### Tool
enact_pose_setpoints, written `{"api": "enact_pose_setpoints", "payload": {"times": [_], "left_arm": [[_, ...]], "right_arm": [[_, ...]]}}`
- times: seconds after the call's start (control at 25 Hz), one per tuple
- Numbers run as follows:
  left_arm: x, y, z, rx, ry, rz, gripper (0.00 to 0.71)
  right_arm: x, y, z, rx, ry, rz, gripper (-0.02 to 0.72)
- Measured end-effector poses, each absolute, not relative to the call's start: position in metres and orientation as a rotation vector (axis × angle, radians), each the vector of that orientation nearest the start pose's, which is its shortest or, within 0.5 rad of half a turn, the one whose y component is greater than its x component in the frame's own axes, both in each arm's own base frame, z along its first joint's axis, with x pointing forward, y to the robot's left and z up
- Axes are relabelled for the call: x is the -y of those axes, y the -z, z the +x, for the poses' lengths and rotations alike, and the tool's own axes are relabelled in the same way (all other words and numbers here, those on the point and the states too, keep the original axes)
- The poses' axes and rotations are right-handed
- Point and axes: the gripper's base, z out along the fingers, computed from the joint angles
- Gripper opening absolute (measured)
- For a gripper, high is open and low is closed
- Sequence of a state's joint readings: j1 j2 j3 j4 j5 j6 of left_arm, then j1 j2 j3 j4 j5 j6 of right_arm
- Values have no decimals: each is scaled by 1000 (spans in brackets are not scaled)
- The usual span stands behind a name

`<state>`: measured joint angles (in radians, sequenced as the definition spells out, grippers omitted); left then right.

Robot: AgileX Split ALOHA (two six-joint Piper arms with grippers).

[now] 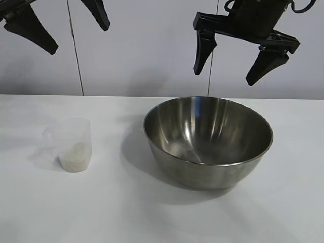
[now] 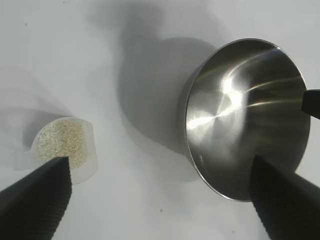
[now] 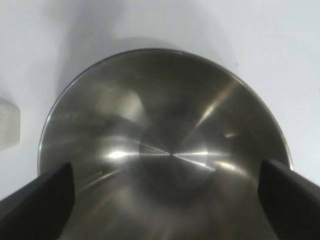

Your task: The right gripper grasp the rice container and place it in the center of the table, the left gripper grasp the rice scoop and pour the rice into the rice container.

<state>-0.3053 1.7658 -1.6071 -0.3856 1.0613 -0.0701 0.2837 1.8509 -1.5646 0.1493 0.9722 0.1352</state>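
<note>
Steel bowl (image 1: 208, 140), empty, sitting on table (image 1: 152, 212) w/ right gripper (image 1: 237, 65) hanging above, fingers apart; prob. slick, rigid, so pinching the thin rim looks best; scoop (image 1: 72, 145) w/ rice (image 1: 74, 156) standing near, under left gripper (image 1: 63, 28), also spread.

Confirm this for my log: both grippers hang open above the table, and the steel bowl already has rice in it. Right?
Not quite. The rice container is empty in the right wrist view; the rice is in the rice scoop. The left gripper and right gripper do hang open.
</note>
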Motion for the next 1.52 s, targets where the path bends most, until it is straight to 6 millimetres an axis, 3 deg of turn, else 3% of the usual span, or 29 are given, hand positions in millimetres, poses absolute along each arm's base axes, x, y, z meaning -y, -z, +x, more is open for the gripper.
{"api": "enact_pose_setpoints", "payload": {"times": [0.36, 0.64, 1.0, 1.32, 1.52], "left_arm": [[144, -320, 357, -2714, 624, 164, 694], [144, -320, 357, -2714, 624, 164, 694], [144, -320, 357, -2714, 624, 164, 694], [144, -320, 357, -2714, 624, 164, 694], [144, -320, 357, -2713, 624, 164, 694]], "right_arm": [[-122, -272, 381, -2774, -295, -131, 692], [-103, -263, 374, -2871, 4, -257, 691], [-93, -195, 358, -2872, -51, -156, 683], [-95, -174, 356, -2828, -113, -93, 650], [-96, -143, 358, -2914, -112, -70, 626]]}}
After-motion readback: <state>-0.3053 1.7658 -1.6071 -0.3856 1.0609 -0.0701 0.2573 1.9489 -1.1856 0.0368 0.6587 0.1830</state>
